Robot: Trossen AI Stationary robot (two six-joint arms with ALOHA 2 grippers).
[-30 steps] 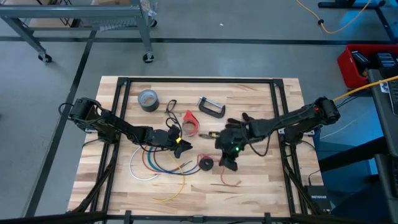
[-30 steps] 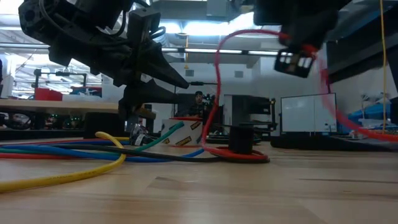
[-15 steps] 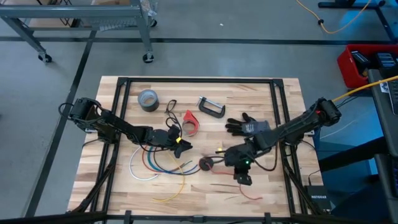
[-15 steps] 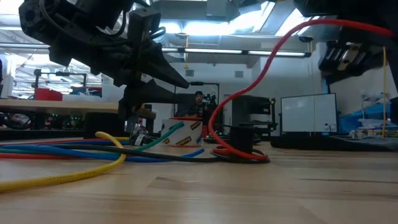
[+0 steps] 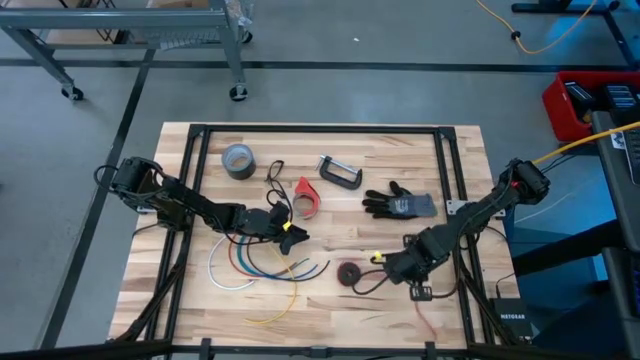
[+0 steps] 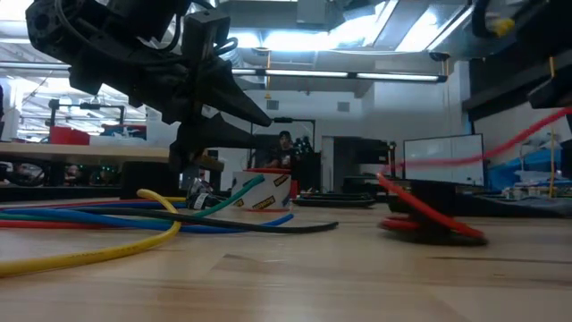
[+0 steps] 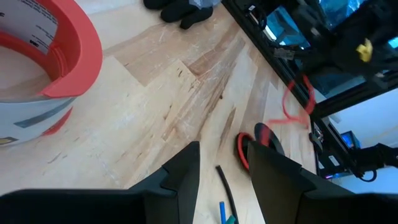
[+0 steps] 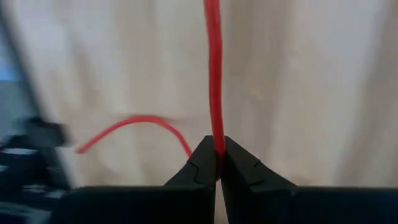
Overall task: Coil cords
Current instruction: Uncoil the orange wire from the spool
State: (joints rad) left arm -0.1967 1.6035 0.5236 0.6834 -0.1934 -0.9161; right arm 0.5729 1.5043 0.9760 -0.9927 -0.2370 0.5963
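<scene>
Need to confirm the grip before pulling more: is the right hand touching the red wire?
Touching. The right wrist view shows the right hand closed on the red wire, pinched between its fingertips.

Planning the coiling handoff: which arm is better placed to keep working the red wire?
The right. Its gripper is already shut on the red wire, close to the spool. The left gripper sits over the coloured wire bundle, farther away.
</scene>
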